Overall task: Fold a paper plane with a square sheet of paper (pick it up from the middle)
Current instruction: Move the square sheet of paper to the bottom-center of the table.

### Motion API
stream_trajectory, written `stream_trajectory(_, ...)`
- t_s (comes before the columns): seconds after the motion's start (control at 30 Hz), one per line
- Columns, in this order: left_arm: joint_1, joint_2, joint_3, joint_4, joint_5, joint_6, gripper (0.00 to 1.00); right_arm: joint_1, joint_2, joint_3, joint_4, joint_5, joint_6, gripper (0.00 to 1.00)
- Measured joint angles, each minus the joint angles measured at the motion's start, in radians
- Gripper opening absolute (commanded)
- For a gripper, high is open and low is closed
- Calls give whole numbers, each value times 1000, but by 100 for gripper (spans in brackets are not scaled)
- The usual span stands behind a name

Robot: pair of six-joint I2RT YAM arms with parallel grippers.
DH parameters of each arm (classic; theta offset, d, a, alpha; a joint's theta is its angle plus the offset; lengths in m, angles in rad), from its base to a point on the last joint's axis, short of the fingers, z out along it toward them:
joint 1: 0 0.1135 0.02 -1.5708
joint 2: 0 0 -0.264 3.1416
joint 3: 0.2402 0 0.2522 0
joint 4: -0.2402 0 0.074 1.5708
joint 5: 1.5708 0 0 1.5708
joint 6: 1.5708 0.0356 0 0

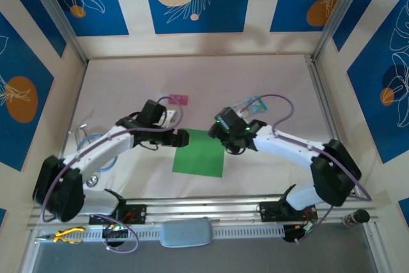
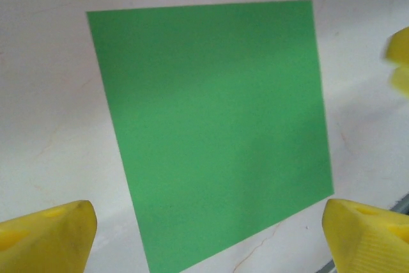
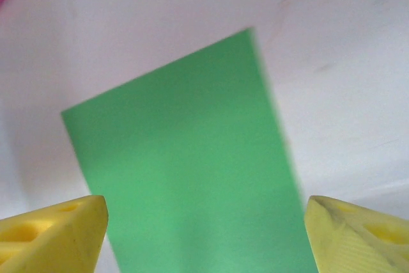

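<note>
The square sheet of paper (image 1: 199, 153) is bright green and lies flat and unfolded on the white table, between the two arms. My left gripper (image 1: 182, 139) hovers at its left edge, and my right gripper (image 1: 219, 135) at its upper right corner. In the left wrist view the sheet (image 2: 211, 126) spreads below my open left gripper (image 2: 208, 241), whose yellow fingertips (image 2: 48, 234) stand wide apart with nothing between them. The right wrist view has the sheet (image 3: 192, 171) under my open right gripper (image 3: 204, 238), also empty.
A small pink block (image 1: 178, 100) lies behind the sheet, and a pale blue packet (image 1: 250, 107) sits at the back right. Yellow pliers (image 1: 67, 235) rest on the near rail at the left. Walls close in the table on three sides.
</note>
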Motion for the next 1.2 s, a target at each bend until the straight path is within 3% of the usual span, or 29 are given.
stream_trajectory(0.17,-117,229,198,-114,-115,-21,91,-202,-165,-206,27,-133,-105,89)
stream_trajectory(0.47,-239,507,442,-278,-251,-114,94,-303,-496,-334,44,-252,-330,96)
stream_trajectory(0.73,-261,585,509,-326,-296,-201,97,-356,-504,-348,35,-329,-422,96)
stream_trajectory(1.2,-272,628,516,-332,-301,-269,100,-370,-474,-349,27,-349,-441,96)
